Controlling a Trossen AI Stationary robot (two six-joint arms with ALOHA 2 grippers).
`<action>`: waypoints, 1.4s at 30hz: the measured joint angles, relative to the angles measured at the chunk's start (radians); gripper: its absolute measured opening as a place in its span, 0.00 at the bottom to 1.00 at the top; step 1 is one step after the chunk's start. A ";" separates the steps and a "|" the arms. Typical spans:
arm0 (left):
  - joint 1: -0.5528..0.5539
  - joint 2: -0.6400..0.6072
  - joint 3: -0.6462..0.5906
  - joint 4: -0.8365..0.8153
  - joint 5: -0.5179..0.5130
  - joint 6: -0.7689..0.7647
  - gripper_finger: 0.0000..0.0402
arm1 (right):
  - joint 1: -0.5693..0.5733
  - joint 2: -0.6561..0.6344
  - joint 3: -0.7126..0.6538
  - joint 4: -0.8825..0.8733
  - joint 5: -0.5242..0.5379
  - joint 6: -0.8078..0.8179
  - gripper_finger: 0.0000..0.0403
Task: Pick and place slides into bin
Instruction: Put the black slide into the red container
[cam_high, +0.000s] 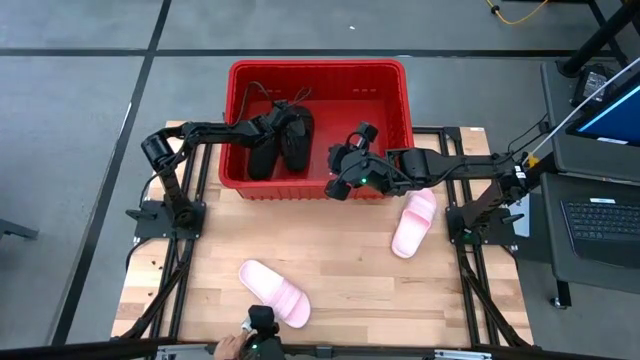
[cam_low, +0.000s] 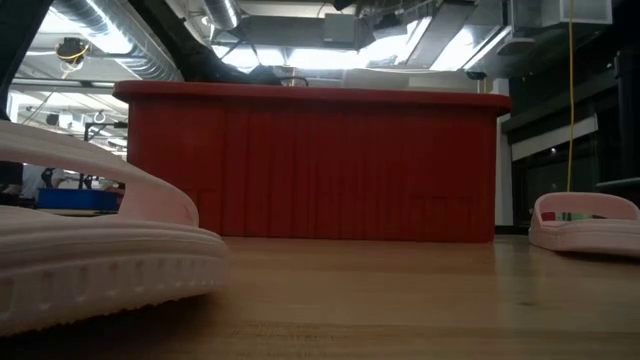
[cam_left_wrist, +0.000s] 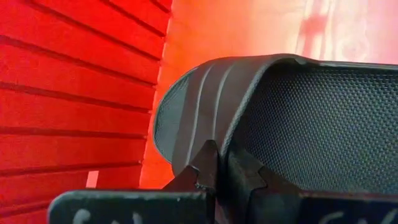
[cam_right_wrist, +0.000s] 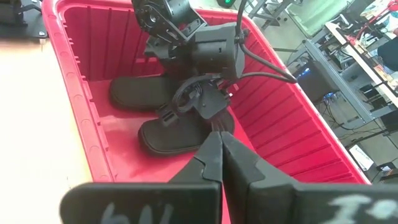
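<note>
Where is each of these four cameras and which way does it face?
High: overhead, straight down; both arms, bin, pink slides.
Low: tabletop level, facing bin wall; no arm shows.
Left wrist: inside bin, left gripper shut on black slide.
Right wrist: above bin rim, right gripper shut, looking at left arm.
All share the bin.

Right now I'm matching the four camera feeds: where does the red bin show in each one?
High view: the red bin at top centre, both arms reaching in.
Low view: its front wall fills the middle.
Left wrist view: ribbed inner wall beside a black slide.
Right wrist view: its rim, running diagonally.
Shared landmark: the black slide inside.
</note>
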 joint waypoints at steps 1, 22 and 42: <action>0.000 0.000 0.000 -0.003 -0.001 0.000 0.01 | 0.000 0.000 0.000 0.000 0.000 0.000 0.01; -0.023 -0.035 -0.001 -0.099 0.015 -0.010 0.01 | 0.000 0.000 0.000 -0.008 0.000 -0.005 0.01; 0.002 -0.050 -0.001 -0.063 0.044 -0.004 0.01 | 0.004 0.000 0.000 -0.008 -0.001 0.001 0.01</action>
